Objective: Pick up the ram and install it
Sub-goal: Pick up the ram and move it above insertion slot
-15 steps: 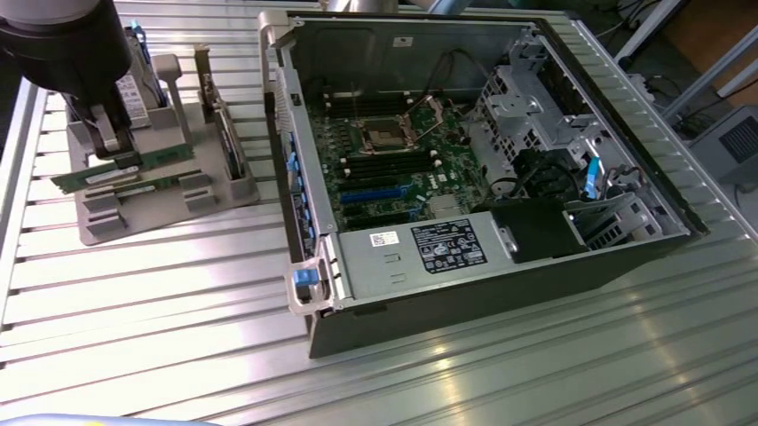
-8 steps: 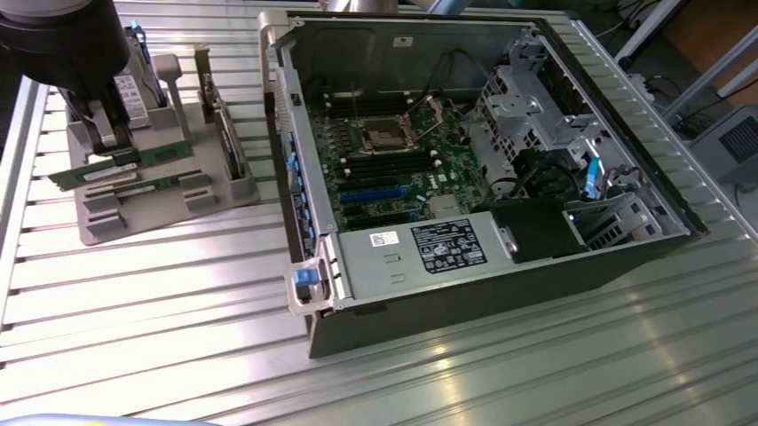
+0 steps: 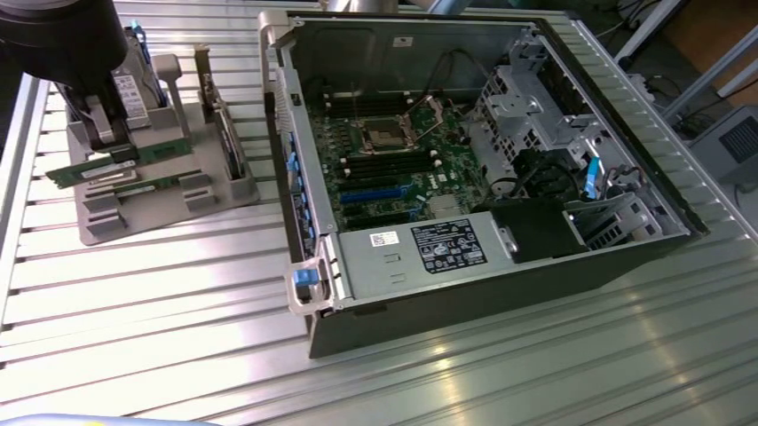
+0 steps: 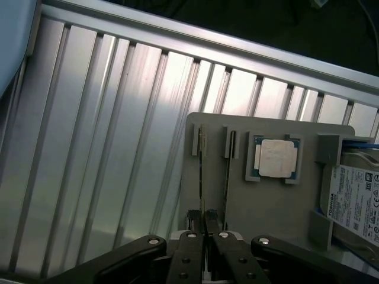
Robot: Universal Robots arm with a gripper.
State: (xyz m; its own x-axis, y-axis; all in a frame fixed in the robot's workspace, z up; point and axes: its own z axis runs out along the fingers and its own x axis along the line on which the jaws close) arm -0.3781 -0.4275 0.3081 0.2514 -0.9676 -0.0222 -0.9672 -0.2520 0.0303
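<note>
Of two slim green ram sticks, one is held above the grey holder tray (image 4: 237,207) and the other stands on edge in a slot of it. My gripper (image 4: 202,220) sits right over the middle of the ram (image 4: 202,177). Its dark fingertips (image 4: 192,220) press on either side of the thin board, so it is shut on it. The second stick (image 4: 228,171) is just beside it, untouched. In the exterior view the dark robot arm (image 3: 59,35) hangs over the tray (image 3: 106,226) at the exterior view's left, with the green sticks (image 3: 113,166) below it.
A square silver CPU (image 4: 276,158) and a labelled hard drive (image 4: 355,201) share the tray. The open computer case (image 3: 474,151) lies at the exterior view's right, its motherboard (image 3: 391,160) exposed with dark memory slots beside the CPU socket. Everything rests on a ribbed aluminium table (image 3: 177,337).
</note>
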